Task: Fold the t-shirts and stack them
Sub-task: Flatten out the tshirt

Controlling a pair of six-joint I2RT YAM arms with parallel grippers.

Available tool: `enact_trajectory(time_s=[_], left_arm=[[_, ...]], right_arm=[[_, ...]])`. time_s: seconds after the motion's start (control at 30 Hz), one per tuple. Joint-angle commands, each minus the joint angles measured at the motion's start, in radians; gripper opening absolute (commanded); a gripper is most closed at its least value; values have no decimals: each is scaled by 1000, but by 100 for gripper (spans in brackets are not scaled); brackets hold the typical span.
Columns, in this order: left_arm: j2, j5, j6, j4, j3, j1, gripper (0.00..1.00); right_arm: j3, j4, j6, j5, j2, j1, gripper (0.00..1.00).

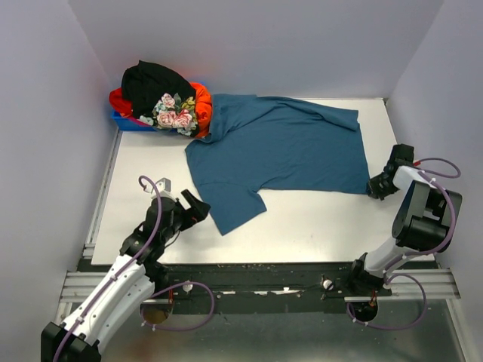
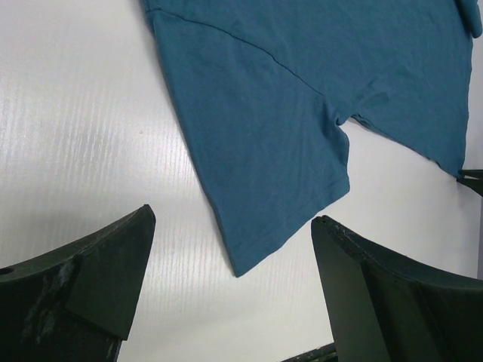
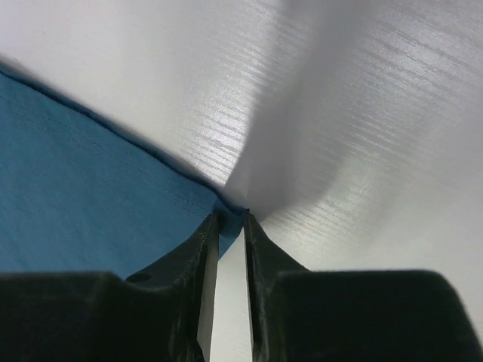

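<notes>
Lying flat across the far half of the table (image 1: 317, 219), the teal shirt (image 1: 279, 147) is shown with its near-right hem corner pinched in the right claw (image 1: 377, 187). The left claw (image 1: 198, 210) is held spread just beside the near-left sleeve edge, apart from it. Bare table is left along the whole near edge. The other shirts (image 1: 162, 94) are heaped at the far-left corner, touching the teal shirt's end.

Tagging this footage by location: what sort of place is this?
Likely a robotics lab test cell: a white table boxed in by plain walls, robot arms mounted on a metal rail.
</notes>
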State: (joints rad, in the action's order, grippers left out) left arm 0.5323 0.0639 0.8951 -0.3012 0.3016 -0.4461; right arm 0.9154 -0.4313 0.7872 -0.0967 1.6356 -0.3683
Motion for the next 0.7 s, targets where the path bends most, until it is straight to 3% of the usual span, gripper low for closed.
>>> enact_trajectory(time_s=[0.0, 0.13, 0.2, 0.23, 0.47, 0.67], left_arm=[[9, -38, 1, 5, 24, -5, 99], [26, -42, 8, -6, 33, -5, 99], [47, -59, 8, -12, 42, -6, 97], [57, -62, 10, -18, 47, -9, 95], [93, -73, 30, -107, 90, -57, 79], [133, -13, 105, -182, 96, -149, 76]], right_arm=[[0, -4, 23, -35, -3, -4, 23], [-15, -1, 23, -41, -33, -4, 22], [-20, -3, 20, -43, -49, -4, 15], [-26, -1, 18, -44, -60, -4, 1], [-81, 32, 15, -34, -121, -3, 1], [-139, 97, 21, -54, -140, -3, 1]])
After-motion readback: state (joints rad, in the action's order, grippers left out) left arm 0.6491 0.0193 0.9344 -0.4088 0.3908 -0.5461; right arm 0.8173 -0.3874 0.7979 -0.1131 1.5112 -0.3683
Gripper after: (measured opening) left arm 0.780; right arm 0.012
